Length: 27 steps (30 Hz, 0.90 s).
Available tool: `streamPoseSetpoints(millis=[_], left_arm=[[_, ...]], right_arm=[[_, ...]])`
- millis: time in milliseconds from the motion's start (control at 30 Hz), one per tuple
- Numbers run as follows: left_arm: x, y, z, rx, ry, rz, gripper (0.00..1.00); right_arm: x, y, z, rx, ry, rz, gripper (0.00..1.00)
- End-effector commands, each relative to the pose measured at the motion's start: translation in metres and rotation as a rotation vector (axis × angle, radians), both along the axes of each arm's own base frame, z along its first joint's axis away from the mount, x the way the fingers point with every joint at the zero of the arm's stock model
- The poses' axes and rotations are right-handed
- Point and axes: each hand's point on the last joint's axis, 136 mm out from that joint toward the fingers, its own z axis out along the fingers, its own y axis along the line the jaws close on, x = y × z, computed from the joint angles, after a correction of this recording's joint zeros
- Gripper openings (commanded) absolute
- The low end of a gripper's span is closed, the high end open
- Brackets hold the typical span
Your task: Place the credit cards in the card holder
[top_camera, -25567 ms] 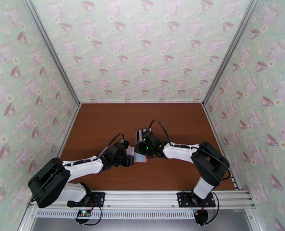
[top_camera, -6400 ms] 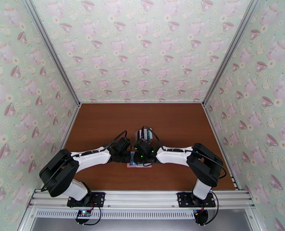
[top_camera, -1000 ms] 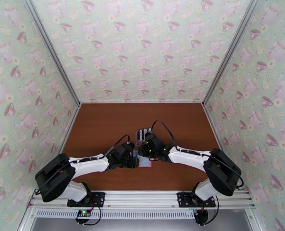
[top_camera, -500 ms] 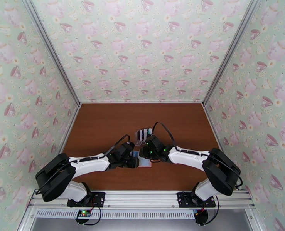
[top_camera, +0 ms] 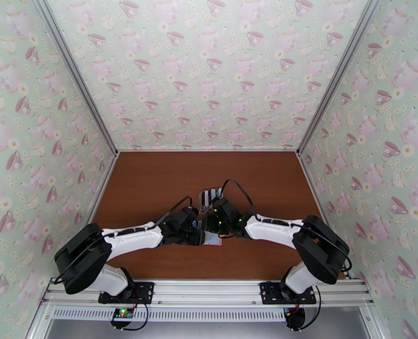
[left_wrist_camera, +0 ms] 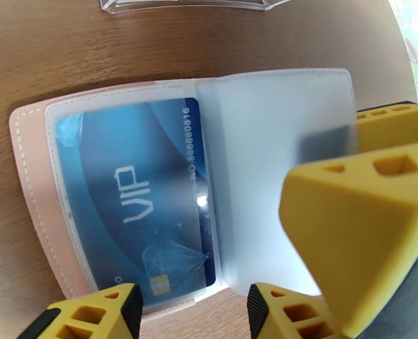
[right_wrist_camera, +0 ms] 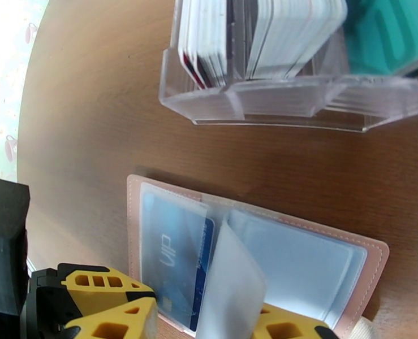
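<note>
The pink card holder [left_wrist_camera: 25, 182] lies open on the table. A blue credit card [left_wrist_camera: 135, 204] marked VIP sits in its left clear pocket. My left gripper [left_wrist_camera: 194, 312] is open at the holder's near edge. One loose clear sleeve [right_wrist_camera: 231, 272] stands up from the holder's [right_wrist_camera: 373, 250] middle fold, between the spread fingers of my open right gripper [right_wrist_camera: 209, 326]. The blue card [right_wrist_camera: 177, 250] lies to the left of that sleeve. In the top view the left gripper [top_camera: 200, 237] and the right gripper [top_camera: 211, 228] meet over the holder [top_camera: 214, 240]. More credit cards [right_wrist_camera: 209, 35] stand in the rack.
A clear plastic slotted rack [right_wrist_camera: 276, 103] with several upright cards stands just beyond the holder, seen also from above [top_camera: 210, 196]. Something teal [right_wrist_camera: 390, 29] sits at the rack's right end. Bare brown tabletop [top_camera: 152, 182] spreads to the patterned walls.
The right arm's elbow has swung a little to the left and its wrist has stayed over the holder. The left gripper has crept slightly forward. The holder has stayed put.
</note>
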Motion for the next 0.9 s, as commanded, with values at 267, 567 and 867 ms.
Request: streamPoseSetpoints(millis=[267, 567, 867], left_arm=[[0.016, 0.000, 0.037, -0.016, -0.086, 0.012, 0.57], [0.010, 0.047, 0.040, 0.036, -0.111, 0.088, 0.57], [0.013, 0.071, 0.025, 0.051, -0.094, 0.129, 0.57]], right_arm=[[-0.002, 0.020, 0.024, 0.119, 0.004, 0.020, 0.41], [-0.006, 0.046, 0.013, 0.173, 0.049, 0.054, 0.41], [-0.007, 0.052, -0.008, 0.174, 0.090, 0.051, 0.41]])
